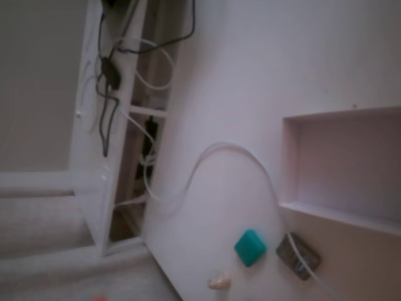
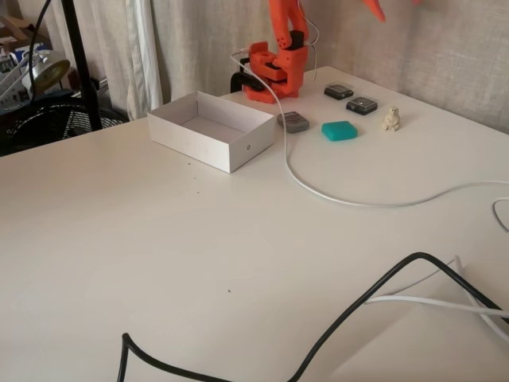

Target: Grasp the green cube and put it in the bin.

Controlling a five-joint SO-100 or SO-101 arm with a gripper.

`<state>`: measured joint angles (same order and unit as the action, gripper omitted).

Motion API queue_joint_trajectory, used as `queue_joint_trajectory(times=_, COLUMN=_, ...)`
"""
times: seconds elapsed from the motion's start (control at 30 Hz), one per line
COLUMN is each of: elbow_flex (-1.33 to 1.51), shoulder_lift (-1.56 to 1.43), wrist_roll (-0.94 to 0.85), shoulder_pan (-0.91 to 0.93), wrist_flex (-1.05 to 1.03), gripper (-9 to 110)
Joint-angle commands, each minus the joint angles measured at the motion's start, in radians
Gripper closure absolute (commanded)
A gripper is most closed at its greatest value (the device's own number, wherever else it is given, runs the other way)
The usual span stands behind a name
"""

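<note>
Home room, curtains (image 2: 151, 48), fan (image 2: 48, 127), carpet (image 1: 44, 238), white table (image 2: 159, 255)

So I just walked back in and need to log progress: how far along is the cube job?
Nothing looks done yet. The green cube lies on the table between a grey gadget and a small beige figurine, outside the white bin, which looks empty. The orange arm stands behind; its claw is only partly visible. Grasping and dropping remain.

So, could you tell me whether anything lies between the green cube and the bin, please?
Yes: the dark grey gadget with its white cable lies on the table between the green cube and the bin.
</note>
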<state>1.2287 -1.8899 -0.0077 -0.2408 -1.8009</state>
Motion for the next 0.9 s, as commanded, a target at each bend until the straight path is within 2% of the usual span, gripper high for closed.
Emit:
queue_joint_trajectory(times=0.0, elbow_flex=0.074, shoulder_lift=0.038, wrist_roll=0.038, shoulder_pan=0.046, wrist_flex=-0.008, gripper=68)
queue_joint_trajectory(times=0.43, elbow_flex=0.500, shoulder_lift=0.249, wrist_roll=0.052, shoulder_pan=0.281, wrist_flex=0.107, gripper=68)
queue_joint_trajectory(times=0.87, elbow_flex=0.525, shoulder_lift=0.420, wrist_roll=0.020, shoulder_pan=0.339, wrist_flex=0.281, gripper=68)
